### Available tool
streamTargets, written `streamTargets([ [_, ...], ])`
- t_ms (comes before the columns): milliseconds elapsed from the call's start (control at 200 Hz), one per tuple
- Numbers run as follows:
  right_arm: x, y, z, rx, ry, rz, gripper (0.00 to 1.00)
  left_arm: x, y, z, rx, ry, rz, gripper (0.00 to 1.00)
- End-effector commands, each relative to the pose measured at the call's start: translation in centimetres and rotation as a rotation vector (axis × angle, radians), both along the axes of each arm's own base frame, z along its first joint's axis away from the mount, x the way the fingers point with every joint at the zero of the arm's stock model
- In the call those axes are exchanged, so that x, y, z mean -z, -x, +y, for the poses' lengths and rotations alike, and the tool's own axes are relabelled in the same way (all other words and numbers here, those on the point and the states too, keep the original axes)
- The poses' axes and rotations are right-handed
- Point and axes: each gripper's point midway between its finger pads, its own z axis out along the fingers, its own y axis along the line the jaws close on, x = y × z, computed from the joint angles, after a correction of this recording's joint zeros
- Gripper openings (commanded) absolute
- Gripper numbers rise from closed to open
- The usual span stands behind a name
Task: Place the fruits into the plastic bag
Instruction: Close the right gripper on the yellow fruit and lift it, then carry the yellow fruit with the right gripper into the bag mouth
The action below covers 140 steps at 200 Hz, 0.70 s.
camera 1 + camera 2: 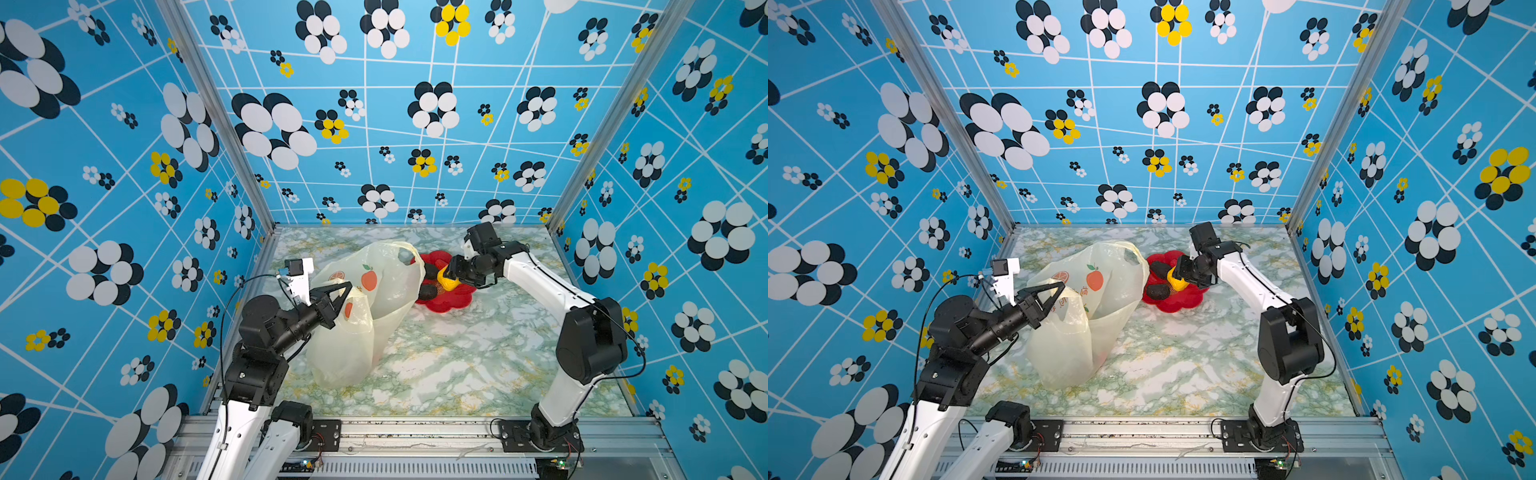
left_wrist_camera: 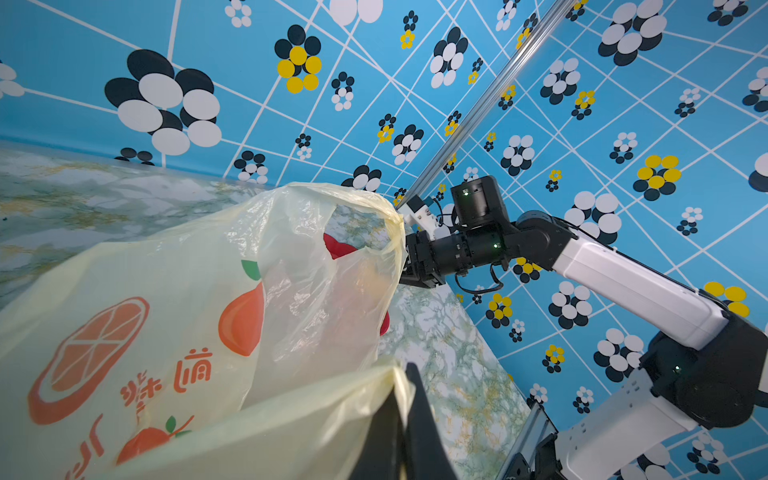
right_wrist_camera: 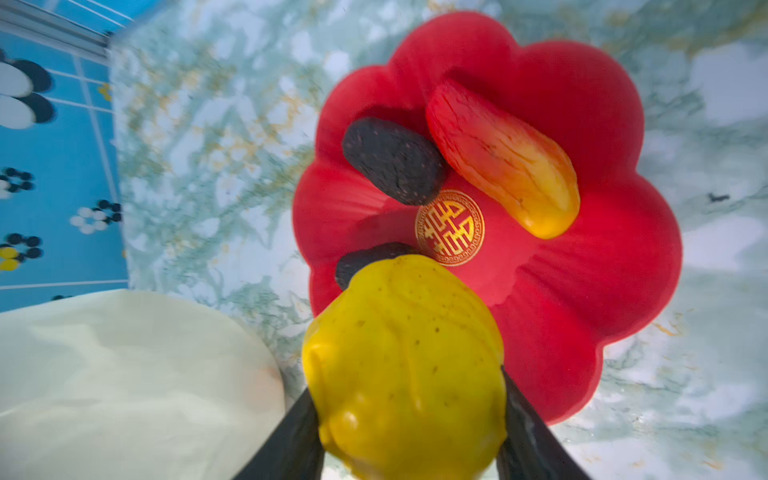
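The cream plastic bag (image 1: 361, 328) (image 1: 1075, 340) (image 2: 166, 332) stands on the left half of the table with its mouth held up. My left gripper (image 1: 348, 287) (image 1: 1061, 285) (image 2: 405, 370) is shut on the bag's near handle. Beside the bag lies the red flower-shaped plate (image 1: 455, 302) (image 1: 1183, 302) (image 3: 582, 270). My right gripper (image 1: 451, 277) (image 1: 1177, 279) (image 3: 407, 382) is shut on the yellow lemon (image 3: 399, 316) over the middle of the plate. On the plate lie a red-yellow mango (image 3: 503, 158) and two dark fruits (image 3: 392, 160) (image 3: 365, 259).
The marble-patterned table (image 1: 457, 365) is closed in by blue flowered walls (image 1: 374, 124) on three sides. An aluminium rail (image 1: 415, 432) with the arm bases runs along the front edge. The right arm (image 2: 623, 282) reaches in from the front right.
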Motion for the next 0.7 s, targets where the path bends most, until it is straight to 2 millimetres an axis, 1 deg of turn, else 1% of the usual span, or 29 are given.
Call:
streamTargets([
  [0,-6.7,-0.6,0.9,-0.018,-0.126,-0.189,0.52,-1.8,-0.4,-0.3,0.018,0.044,-0.046,0.00],
  [90,-11.1,-0.2,1.6,-0.046,-0.215,-0.303,0.51,-1.9,-1.0,-0.5,0.026,0.061,-0.040,0.00],
  [160,-14.7,0.5,2.3,-0.078,-0.304,-0.389,0.51,-2.0,-1.4,-0.7,0.034,0.074,-0.034,0.00],
  [205,-16.6,0.9,2.8,-0.099,-0.360,-0.431,0.50,-2.0,-1.5,-0.7,0.036,0.080,-0.031,0.00],
  [280,-19.4,1.8,3.8,-0.150,-0.454,-0.475,0.50,-2.2,-1.7,-0.8,0.040,0.087,-0.031,0.00],
  [350,-21.6,2.8,4.9,-0.207,-0.538,-0.499,0.50,-2.3,-1.9,-0.9,0.040,0.092,-0.029,0.00],
  [445,-23.6,4.3,6.9,-0.301,-0.622,-0.501,0.50,-2.7,-2.0,-1.0,0.045,0.096,-0.030,0.00],
  [545,-24.8,5.8,9.1,-0.390,-0.658,-0.497,0.50,-3.1,-2.1,-1.1,0.048,0.104,-0.033,0.00],
  [590,-25.1,6.5,10.1,-0.426,-0.667,-0.490,0.50,-3.3,-2.0,-1.1,0.051,0.109,-0.037,0.00],
  [695,-25.1,7.7,12.3,-0.495,-0.684,-0.460,0.50,-3.5,-1.9,-1.2,0.054,0.120,-0.040,0.00],
])
